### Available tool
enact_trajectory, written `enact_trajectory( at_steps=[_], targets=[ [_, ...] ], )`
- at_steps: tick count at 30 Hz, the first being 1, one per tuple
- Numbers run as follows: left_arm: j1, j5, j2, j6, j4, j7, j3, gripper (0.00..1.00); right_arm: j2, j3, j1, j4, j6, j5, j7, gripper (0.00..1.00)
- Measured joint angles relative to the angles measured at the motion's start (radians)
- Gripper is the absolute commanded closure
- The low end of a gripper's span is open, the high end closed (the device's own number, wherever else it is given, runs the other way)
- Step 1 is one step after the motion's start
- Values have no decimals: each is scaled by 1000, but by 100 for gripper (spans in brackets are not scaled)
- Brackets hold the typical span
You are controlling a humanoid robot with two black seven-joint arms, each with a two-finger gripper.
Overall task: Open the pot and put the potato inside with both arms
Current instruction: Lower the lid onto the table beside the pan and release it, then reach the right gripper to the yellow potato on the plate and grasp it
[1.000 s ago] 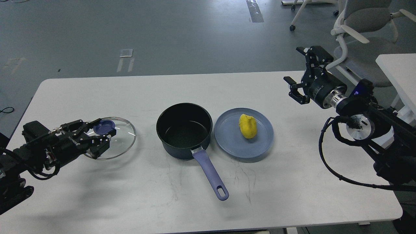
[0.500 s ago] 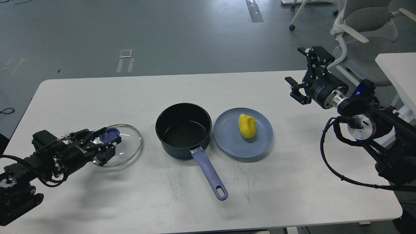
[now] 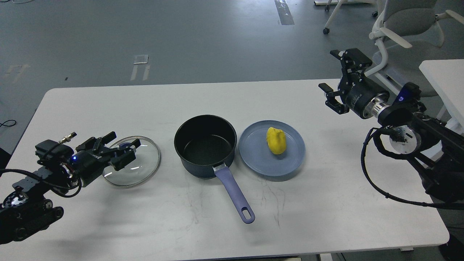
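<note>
The dark pot [image 3: 205, 145] stands open at the table's middle, its purple handle [image 3: 233, 194] pointing toward me. Its glass lid [image 3: 139, 165] lies flat on the table to the pot's left. My left gripper [image 3: 119, 148] is over the lid with its fingers spread on either side of the blue knob [image 3: 125, 146], which is mostly hidden. The yellow potato [image 3: 276, 140] lies on a blue-grey plate [image 3: 253, 159] right of the pot. My right gripper [image 3: 331, 72] is open and empty, raised above the table's far right, away from the potato.
The white table [image 3: 217, 98] ends just behind my right gripper. An office chair [image 3: 402, 32] and a second white table [image 3: 442, 76] stand at the far right.
My left gripper lowered the lid onto the table, moving it right toward the pot, and its fingers have spread off the knob. The right arm has barely shifted.
</note>
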Motion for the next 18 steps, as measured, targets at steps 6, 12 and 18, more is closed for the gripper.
enact_trajectory(
  at_steps=[6, 12, 18],
  targets=[
    [-87, -375, 38, -191, -107, 0, -84, 2, -70, -283, 204, 13, 52, -361, 69, 0],
    [-182, -892, 38, -442, -111, 4, -174, 2, -69, -532, 335, 1, 54, -664, 146, 0],
    [-196, -1120, -8, -537, -112, 149, -300, 2, -14, -680, 354, -58, 55, -793, 156, 0]
  ],
)
